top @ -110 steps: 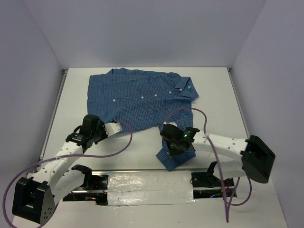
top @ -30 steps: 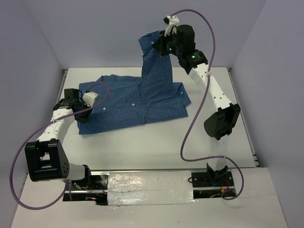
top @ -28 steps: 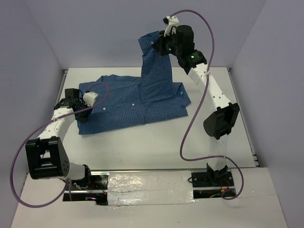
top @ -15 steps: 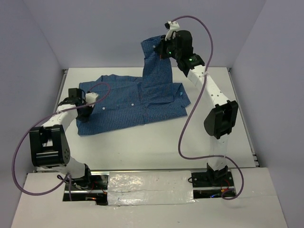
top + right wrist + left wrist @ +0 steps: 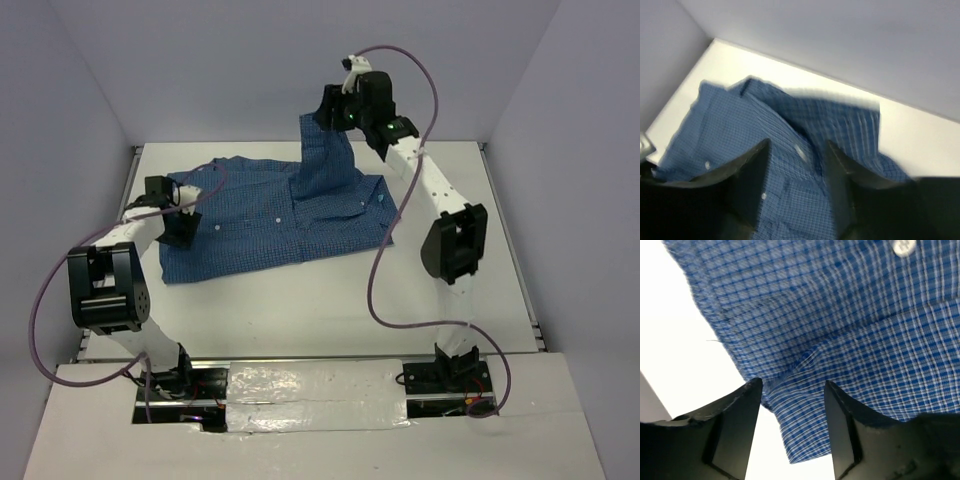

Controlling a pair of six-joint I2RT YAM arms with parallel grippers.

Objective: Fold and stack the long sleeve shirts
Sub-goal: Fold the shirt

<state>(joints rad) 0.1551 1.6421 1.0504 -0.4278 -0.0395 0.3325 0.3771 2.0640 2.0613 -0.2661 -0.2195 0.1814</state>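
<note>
Both grippers have let go. The right gripper (image 5: 332, 108), high near the back wall, has its fingers (image 5: 752, 185) apart, and the shirt's (image 5: 250, 215) lifted fold droops just under it. The left gripper's (image 5: 182, 226) fingers (image 5: 735, 425) stand apart over the shirt's left edge. The rest lies spread on the table (image 5: 330, 300).

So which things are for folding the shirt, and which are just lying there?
For the job: blue checked shirt, left gripper, right gripper.
Just there: purple cables, white table, shiny tape strip.
</note>
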